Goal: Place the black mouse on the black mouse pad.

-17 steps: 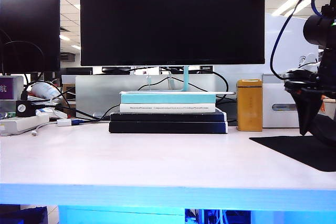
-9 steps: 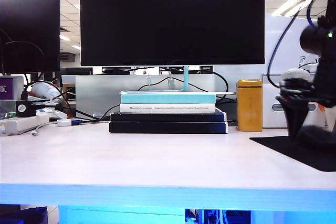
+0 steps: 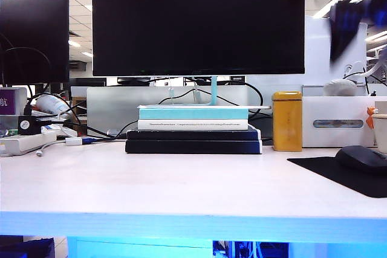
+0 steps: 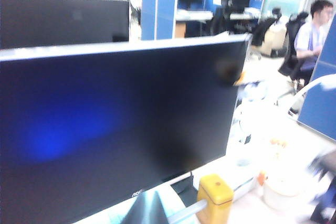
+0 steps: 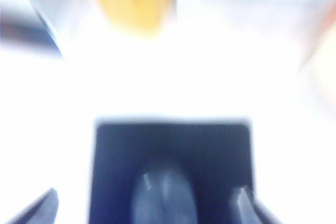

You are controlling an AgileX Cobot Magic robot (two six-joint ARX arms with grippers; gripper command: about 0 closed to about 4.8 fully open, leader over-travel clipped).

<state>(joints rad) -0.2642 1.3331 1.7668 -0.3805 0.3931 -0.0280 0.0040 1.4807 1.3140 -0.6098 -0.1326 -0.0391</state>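
A pale surface (image 3: 181, 191) fills the exterior view, with a big dark monitor (image 3: 198, 21) standing on stacked books (image 3: 193, 132) at the back. The black mouse pad (image 3: 338, 172) lies flat at the right end, and the black mouse (image 3: 363, 158) rests on it, so the placing looks done. The right gripper (image 5: 147, 203) hangs above the mouse, its fingers (image 5: 42, 205) spread wide and empty, clear of the mouse on either side, apparently let go. The left gripper is out of sight, clenched shut on nothing that shows; its camera faces the monitor
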